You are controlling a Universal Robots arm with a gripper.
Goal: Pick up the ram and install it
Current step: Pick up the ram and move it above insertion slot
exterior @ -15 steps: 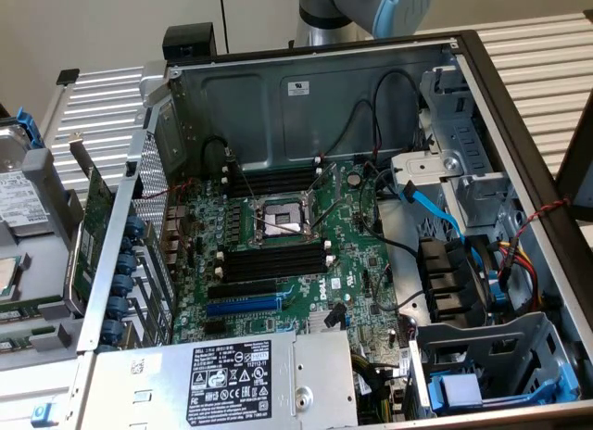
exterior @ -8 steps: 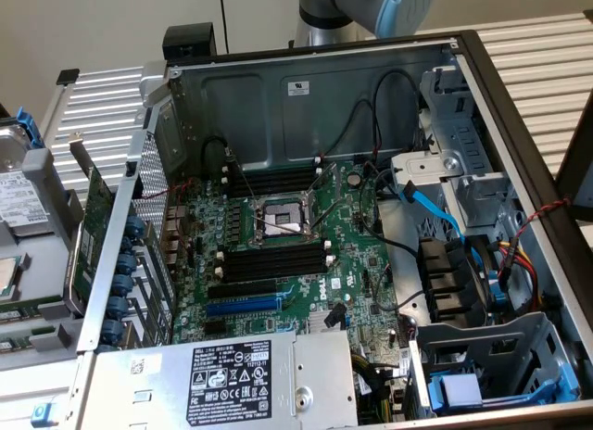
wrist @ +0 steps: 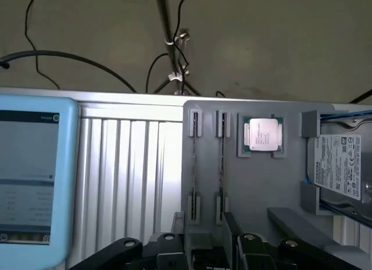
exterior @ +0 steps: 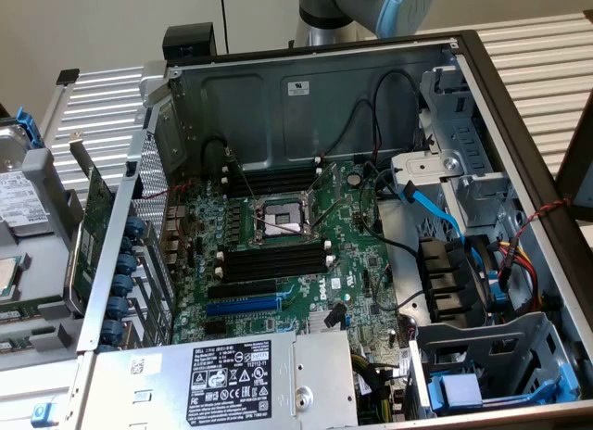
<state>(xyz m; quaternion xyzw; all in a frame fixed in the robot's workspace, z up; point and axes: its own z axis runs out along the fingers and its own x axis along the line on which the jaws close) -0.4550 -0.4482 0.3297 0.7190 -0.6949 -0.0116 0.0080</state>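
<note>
Off one end of the grey parts tray [wrist: 256, 194], on the ribbed metal table [wrist: 133, 165], lies a blue-edged screen [wrist: 29, 177]. On the tray itself two thin sticks stand on edge in clip holders. The darker one I take to be the ram [wrist: 222, 165], though edge-on it is hard to be sure. Further along the tray sit a processor [wrist: 263, 134] and, at the far end, a hard drive [wrist: 343, 171].

The gripper [wrist: 206, 255] hangs above the tray on the ram's side and holds nothing that I can see; whether it is open or closed cannot be told.

To the tray's side, on the exterior view's right, the open computer case [exterior: 519, 124] shows its black memory slots [exterior: 278, 261] unfilled. By my judgement, the pick-up and installation are both not yet done.
</note>
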